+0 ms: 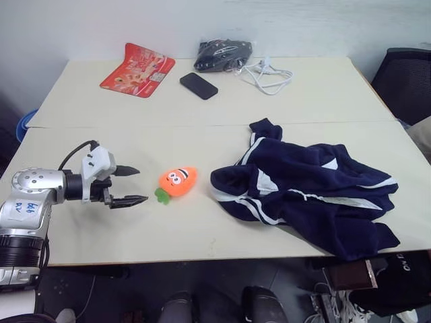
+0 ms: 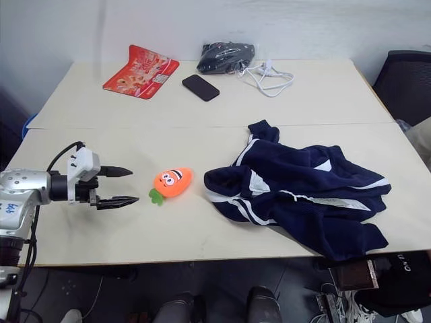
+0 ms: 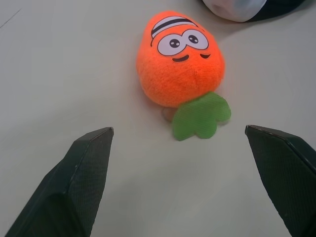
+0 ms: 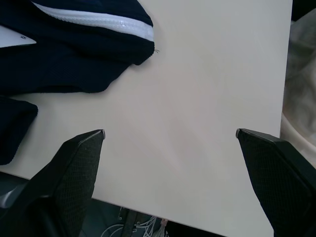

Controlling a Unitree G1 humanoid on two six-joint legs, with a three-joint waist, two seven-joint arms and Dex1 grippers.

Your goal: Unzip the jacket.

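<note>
The navy-blue jacket [image 1: 306,192] with white stripes lies crumpled on the right half of the table. Its white zipper line [image 4: 94,19] runs along a hem in the right wrist view. My left gripper [image 1: 128,185] hovers open over the table's left side, well away from the jacket. It points at an orange plush carrot [image 1: 177,182], with nothing between its fingers [image 3: 81,173]. My right gripper [image 4: 170,133] is open above bare tabletop near the table's edge, beside the jacket's edge, its fingers [image 4: 74,163] holding nothing.
At the back of the table [image 1: 202,229] lie a red packet [image 1: 138,69], a black phone [image 1: 199,85], a black bundle in clear plastic [image 1: 223,54] and a white cable [image 1: 269,75]. A dark chair [image 1: 407,81] stands at the right.
</note>
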